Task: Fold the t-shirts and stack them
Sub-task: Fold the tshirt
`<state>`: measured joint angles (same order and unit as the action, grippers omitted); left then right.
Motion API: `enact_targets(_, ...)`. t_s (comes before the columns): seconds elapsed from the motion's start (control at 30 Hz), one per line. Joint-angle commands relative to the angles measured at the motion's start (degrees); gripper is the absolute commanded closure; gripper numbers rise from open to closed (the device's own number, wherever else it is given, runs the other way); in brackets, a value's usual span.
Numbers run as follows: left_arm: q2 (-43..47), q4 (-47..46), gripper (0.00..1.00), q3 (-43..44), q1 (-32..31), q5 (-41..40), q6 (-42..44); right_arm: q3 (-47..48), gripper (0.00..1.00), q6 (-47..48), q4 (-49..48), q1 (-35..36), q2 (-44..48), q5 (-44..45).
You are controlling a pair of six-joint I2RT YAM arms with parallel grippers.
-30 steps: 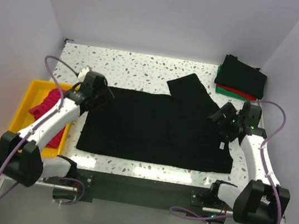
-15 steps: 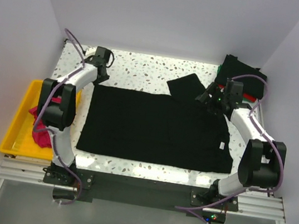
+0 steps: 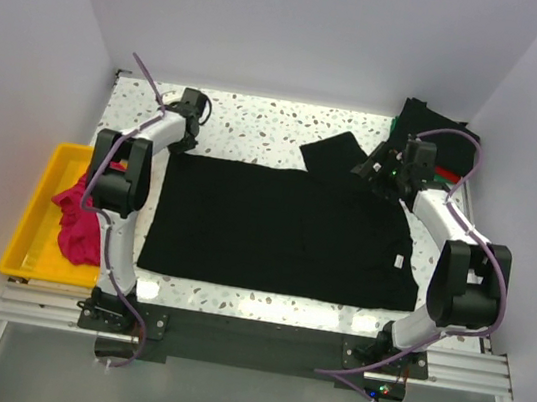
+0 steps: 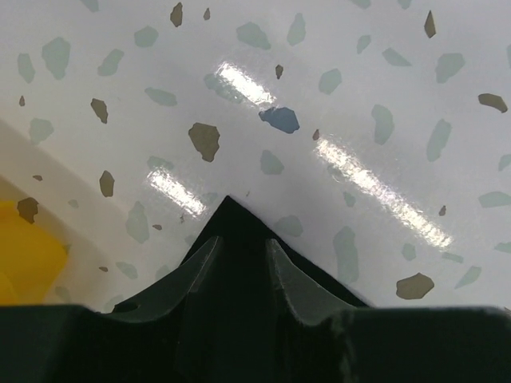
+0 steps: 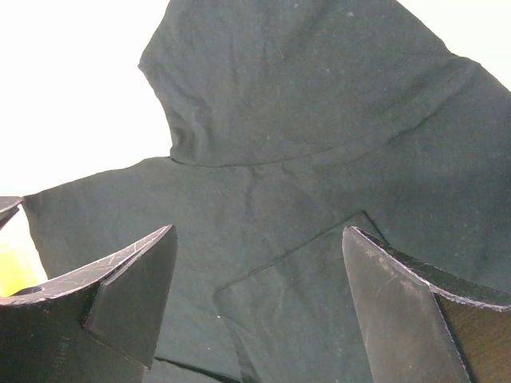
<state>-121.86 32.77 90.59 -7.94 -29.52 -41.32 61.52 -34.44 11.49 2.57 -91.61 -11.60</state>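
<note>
Large black cloth t-shirt [image 3: 285, 229] is spread flat mid-surface. Its far-left corner is straddled by left claw [image 4: 241, 243], fingers narrowed; whether it is pinched cannot be told. Right claw [image 5: 257, 231] is spread wide, released, over the far-right sleeve. Folded shirt stack [image 3: 432, 137], black on top, is set at the far-right corner of white speckled surface [image 3: 260, 119]. Crumpled magenta shirt [image 3: 78, 223] is seen in yellow plastic tray [image 3: 30, 226]. Pale plain walls are seen around.

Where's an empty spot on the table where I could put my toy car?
Best spot: the speckled table strip behind the black t-shirt, between the left gripper and the shirt's sleeve. A thin strip runs along the near edge. The far right corner is crowded: folded stack, right gripper.
</note>
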Motion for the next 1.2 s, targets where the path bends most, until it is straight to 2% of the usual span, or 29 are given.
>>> enact_targets(0.0, -0.39, 1.77, 0.68, 2.58, 0.03, -3.79, -0.87, 1.41, 0.13, 0.86, -3.05, -0.02, -0.23, -0.62)
enact_targets(0.2, -2.23, 1.77, 0.67, 3.54, 0.04, -6.08, -0.52, 1.41, 0.13, 0.51, -3.49, -0.11, -1.02, -1.5)
enact_targets(0.57, -5.14, 0.62, 0.68, 5.21, 0.12, -5.64, 0.72, 2.38, 0.13, 0.68, -4.1, -0.02, -2.08, -2.38)
enact_targets(0.77, -4.61, 0.89, 0.89, 4.51, 0.03, -5.38, 0.54, 5.71, 0.13, 3.14, -3.14, 0.07, -4.71, -0.8)
enact_targets(0.9, -2.95, 1.07, 1.0, 3.73, 0.12, -5.38, 0.89, 13.34, 0.14, 7.8, -0.68, 0.07, -11.37, 4.47)
enact_targets(1.1, -1.54, 0.36, 1.0, 3.45, 0.12, -4.76, 2.38, 27.05, 0.16, 13.07, 5.99, 0.51, -21.23, 7.99)
enact_targets(1.17, -0.84, 0.45, 0.88, 3.28, 0.12, -4.76, 2.3, 30.75, 0.16, 15.44, 8.02, 1.03, -23.69, 9.39)
